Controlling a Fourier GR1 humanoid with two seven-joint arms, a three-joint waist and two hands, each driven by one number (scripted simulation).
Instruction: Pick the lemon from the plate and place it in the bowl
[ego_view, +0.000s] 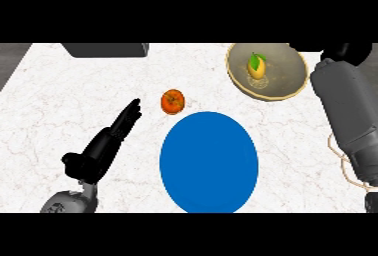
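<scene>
Lemon (256, 67), green leaf on top, sat inside the tan bowl (286, 60) at the far right of the tabletop (66, 95), so the placing looked done. Blue plate (209, 162) in the near middle held nothing. Orange-red fruit (173, 101) lay on the tabletop just beside the plate's far edge, likely a distractor. Right hand (347, 51) showed just right of the bowl, mostly cut off; open or closed couldn't be told. Left hand (111, 137) lay at the left, fingers (131, 111) straight, holding nothing, probably just resting. Dark grey block (107, 49) at the far edge.
</scene>
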